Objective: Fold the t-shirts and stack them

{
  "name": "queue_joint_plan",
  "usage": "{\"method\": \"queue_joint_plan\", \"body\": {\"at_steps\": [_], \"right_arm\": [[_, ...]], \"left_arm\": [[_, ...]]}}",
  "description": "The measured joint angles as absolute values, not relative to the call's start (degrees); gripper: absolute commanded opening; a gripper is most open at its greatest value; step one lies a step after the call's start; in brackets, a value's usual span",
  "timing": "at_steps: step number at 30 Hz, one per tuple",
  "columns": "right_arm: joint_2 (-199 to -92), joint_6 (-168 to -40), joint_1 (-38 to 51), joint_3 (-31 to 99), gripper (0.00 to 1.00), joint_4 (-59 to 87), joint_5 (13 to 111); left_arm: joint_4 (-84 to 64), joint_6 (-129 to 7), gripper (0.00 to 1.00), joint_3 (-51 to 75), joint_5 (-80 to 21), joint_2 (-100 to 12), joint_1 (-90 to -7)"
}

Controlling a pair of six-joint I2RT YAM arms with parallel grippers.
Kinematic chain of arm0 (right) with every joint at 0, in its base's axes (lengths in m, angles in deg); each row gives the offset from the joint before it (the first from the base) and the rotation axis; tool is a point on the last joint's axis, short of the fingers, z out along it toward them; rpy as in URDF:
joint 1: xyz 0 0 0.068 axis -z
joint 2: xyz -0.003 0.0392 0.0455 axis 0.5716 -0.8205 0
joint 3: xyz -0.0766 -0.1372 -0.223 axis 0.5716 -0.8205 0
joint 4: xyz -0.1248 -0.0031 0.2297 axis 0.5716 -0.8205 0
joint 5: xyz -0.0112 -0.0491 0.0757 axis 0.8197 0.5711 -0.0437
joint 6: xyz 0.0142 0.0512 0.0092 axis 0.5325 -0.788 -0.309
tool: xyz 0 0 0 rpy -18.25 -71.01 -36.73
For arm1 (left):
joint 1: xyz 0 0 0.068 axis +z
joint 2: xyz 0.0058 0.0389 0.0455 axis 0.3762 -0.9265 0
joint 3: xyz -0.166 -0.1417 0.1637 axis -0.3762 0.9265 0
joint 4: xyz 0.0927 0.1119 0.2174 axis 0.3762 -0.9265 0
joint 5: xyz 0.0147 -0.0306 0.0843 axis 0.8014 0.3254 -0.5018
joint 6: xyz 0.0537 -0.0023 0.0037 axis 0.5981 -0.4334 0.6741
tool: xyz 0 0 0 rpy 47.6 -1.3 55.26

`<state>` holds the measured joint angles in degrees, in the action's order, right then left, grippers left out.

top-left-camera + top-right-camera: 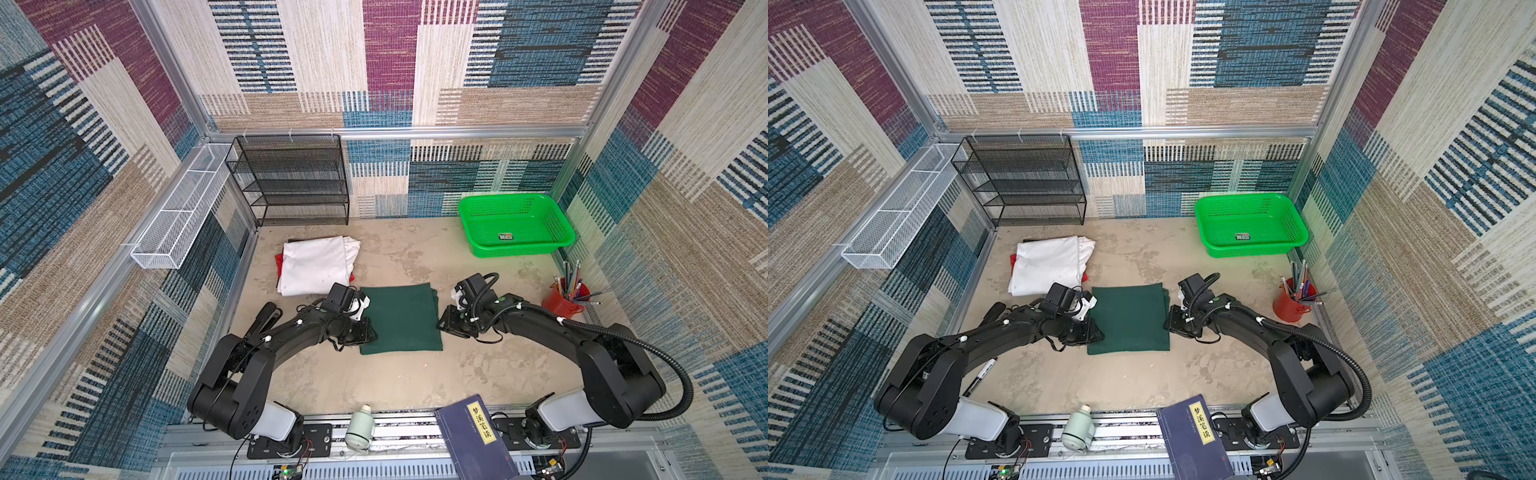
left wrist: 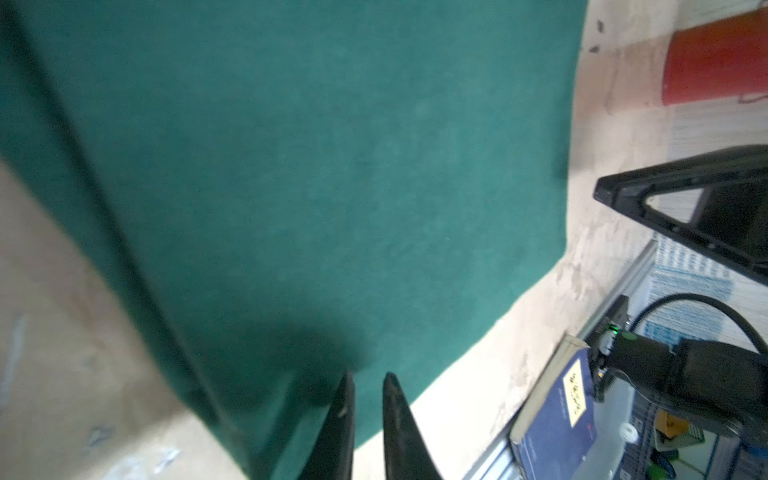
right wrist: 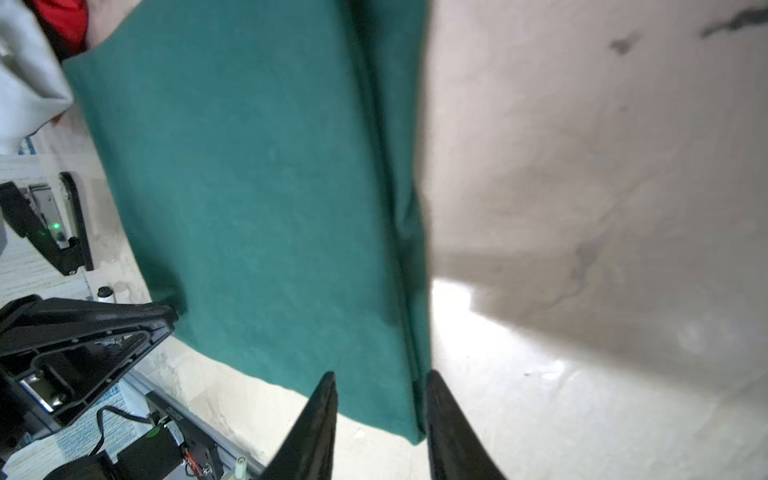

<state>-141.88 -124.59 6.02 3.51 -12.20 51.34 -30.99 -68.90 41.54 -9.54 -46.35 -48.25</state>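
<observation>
Folded dark green t-shirt lies mid-bench, a gripper at each side edge; not yet stacked.
White t-shirt over red t-shirt sits toward the far-left corner; an uneven lift could spill the fold; left gripper narrow, seemingly pinching cloth; right gripper half-spread astride the layered edge, grip unclear; layers may slip.

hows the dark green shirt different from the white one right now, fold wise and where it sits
The dark green t-shirt is a flat, tidy rectangle; the white t-shirt is folded looser, with rumpled layers along one edge. The dark green t-shirt lies alone on the table; the white t-shirt rests on a red t-shirt. Both are folded, plain cloth.
</observation>
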Motion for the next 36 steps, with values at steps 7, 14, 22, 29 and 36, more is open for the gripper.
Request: {"method": "queue_joint_plan", "body": {"at_steps": [7, 14, 22, 29, 36], "right_arm": [[-142.6, -126.8, 4.7, 0.5, 0.37, -8.4, 46.1], [-145.0, -127.1, 4.7, -4.1, 0.38, -5.6, 41.5], [-146.3, -126.9, 4.7, -2.8, 0.38, -5.8, 41.2], [-144.4, -124.1, 4.4, 11.3, 0.38, -23.4, 57.1], [-145.5, -123.8, -0.6, 12.9, 0.38, -15.6, 50.5]], "left_arm": [[-29.9, -69.1, 0.16, 42.4, -7.2, -48.1, -49.7], [-25.3, -71.0, 0.16, 45.9, -5.4, -50.8, -49.7], [-19.4, -72.0, 0.14, 48.0, -2.5, -51.9, -49.7], [-19.9, -72.0, 0.14, 49.8, -4.0, -49.3, -49.8], [-19.6, -72.0, 0.14, 51.2, -4.5, -47.8, -49.8]]}}
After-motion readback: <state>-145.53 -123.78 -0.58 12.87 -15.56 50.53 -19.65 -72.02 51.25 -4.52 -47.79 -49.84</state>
